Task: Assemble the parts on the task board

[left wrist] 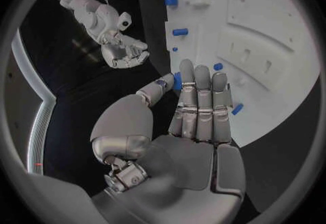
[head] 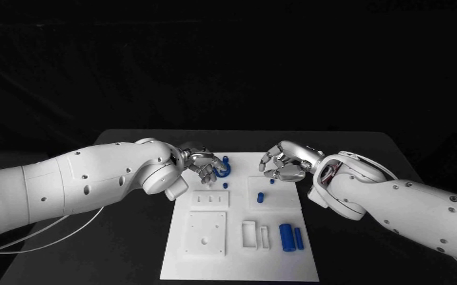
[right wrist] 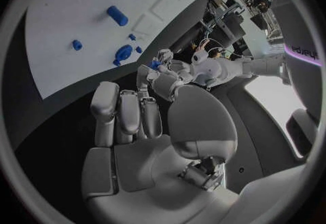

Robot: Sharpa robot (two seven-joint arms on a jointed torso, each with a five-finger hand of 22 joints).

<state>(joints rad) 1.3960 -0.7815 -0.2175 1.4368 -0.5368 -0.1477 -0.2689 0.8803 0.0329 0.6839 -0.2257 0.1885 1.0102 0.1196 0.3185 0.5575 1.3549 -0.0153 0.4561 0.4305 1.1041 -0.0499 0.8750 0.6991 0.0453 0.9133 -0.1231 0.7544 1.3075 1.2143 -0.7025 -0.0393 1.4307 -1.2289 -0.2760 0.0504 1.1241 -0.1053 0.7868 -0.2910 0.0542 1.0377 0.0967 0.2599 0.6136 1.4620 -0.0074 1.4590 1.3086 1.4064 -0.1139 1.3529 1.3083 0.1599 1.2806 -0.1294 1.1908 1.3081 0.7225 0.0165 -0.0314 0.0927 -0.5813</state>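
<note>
A black tabletop under a dark background is carrying the white task board at its middle. The board is showing moulded recesses and raised blocks; blue parts are lying on it: two cylinders side by side near its right edge, a small peg standing at its centre, and a blue ring at its far left corner. The left hand is hovering by the blue ring, thumb and forefinger close together, the remaining fingers lying straight. The right hand is hovering over the board's far right corner, its fingers loosely curled and apart, holding nothing. The ring's outline is being partly hidden by the fingertips.
</note>
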